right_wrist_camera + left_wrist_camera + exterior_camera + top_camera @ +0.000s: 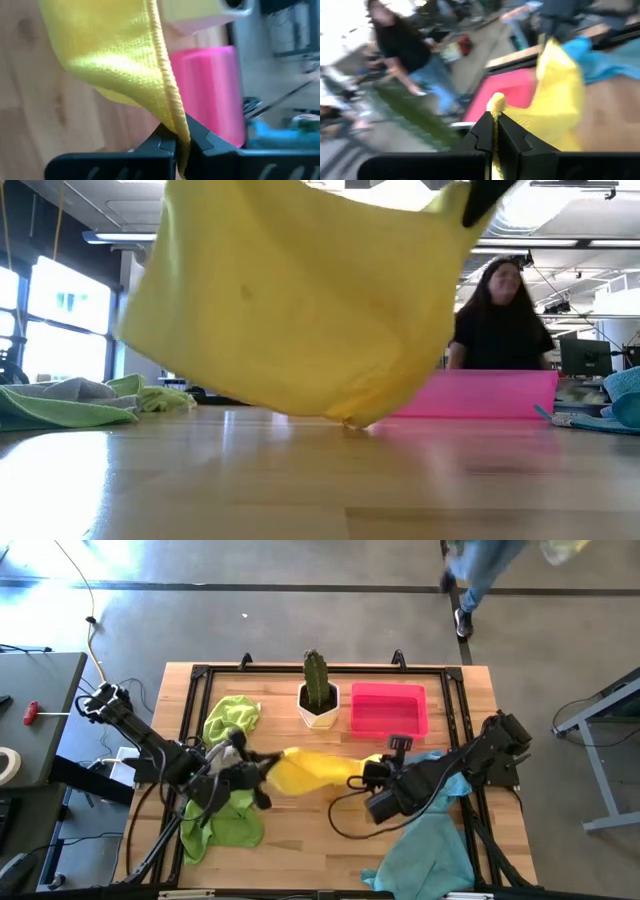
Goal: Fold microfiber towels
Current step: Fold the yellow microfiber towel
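Sagging soft yellow towel (pixel 310 772) between jaws

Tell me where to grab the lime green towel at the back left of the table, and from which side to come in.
Judging from the high view, take the lime green towel at its raised, crumpled fold, coming straight down. It lies bunched, so no flat corner shows; the cactus pot stands close on its right, so keep to the left side. Both the left gripper and right gripper are shut on the yellow towel.

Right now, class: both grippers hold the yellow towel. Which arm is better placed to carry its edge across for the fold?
Probably right. The right gripper has bare table ahead; the left gripper, also pinching the yellow towel, works over green towels.
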Available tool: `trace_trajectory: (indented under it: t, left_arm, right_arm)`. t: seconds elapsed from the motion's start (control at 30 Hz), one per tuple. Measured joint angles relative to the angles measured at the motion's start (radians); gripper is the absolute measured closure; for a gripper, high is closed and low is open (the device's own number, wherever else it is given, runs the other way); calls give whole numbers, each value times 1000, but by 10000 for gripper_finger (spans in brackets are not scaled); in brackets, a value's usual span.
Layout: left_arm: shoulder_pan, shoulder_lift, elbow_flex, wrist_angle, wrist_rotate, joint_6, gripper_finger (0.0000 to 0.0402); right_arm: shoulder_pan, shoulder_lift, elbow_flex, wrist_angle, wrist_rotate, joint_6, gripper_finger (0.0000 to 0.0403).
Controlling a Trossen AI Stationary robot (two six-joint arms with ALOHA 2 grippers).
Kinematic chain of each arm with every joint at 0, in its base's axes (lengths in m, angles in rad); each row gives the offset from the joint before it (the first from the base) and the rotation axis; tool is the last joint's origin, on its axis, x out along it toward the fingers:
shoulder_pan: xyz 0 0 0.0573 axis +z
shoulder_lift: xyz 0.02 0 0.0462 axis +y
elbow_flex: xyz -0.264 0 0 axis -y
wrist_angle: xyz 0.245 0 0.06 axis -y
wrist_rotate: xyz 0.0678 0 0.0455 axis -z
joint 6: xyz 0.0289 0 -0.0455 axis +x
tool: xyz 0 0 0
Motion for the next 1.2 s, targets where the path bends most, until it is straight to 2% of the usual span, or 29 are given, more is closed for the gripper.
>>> trace_trajectory:
  t: [0.1, 0.27, 0.43, 0.5, 0.53, 0.6, 0.7, 0.73, 0.8, 0.87, 0.97, 1.07, 1.2]
  left_arm:
    - [2, -34, 1, 13, -49, 46, 399]
    - [5, -96, 0, 12, -90, 84, 399]
    - [5, -150, 0, 36, -67, 67, 399]
    - [5, -170, 0, 32, 4, -20, 399]
    - [5, -177, 0, 28, 67, -79, 399]
    - [5, -188, 0, 14, 236, -194, 399]
    - [10, -190, 0, 5, 512, -297, 399]
    - [13, -190, 0, 4, 573, -309, 399]
    - [14, -190, 0, -2, 623, -323, 399]
    - [15, -190, 0, -34, 605, -327, 399]
    - [15, -190, 0, -117, 483, -329, 399]
    - [25, -187, 0, -225, 372, -330, 399]
    - [64, -179, -32, -295, 298, -321, 399]
  right_arm:
    - [-17, -9, 27, 1, 43, -75, 403]
    - [-45, -36, 90, -1, 52, -180, 403]
    - [-72, -73, 159, 0, 124, -260, 403]
    - [-85, -91, 184, -1, 111, -223, 403]
    - [-93, -96, 196, -1, 65, -176, 403]
    - [-111, -102, 209, 1, -108, -94, 403]
    - [-126, -101, 201, 1, -387, -111, 403]
    - [-126, -101, 193, -1, -444, -149, 403]
    - [-126, -99, 179, 0, -482, -211, 403]
    - [-126, -97, 163, 0, -442, -218, 403]
    - [-128, -97, 145, -1, -357, -215, 403]
    - [-130, -97, 135, 0, -316, -277, 403]
    - [-154, -97, 124, 0, -215, -370, 403]
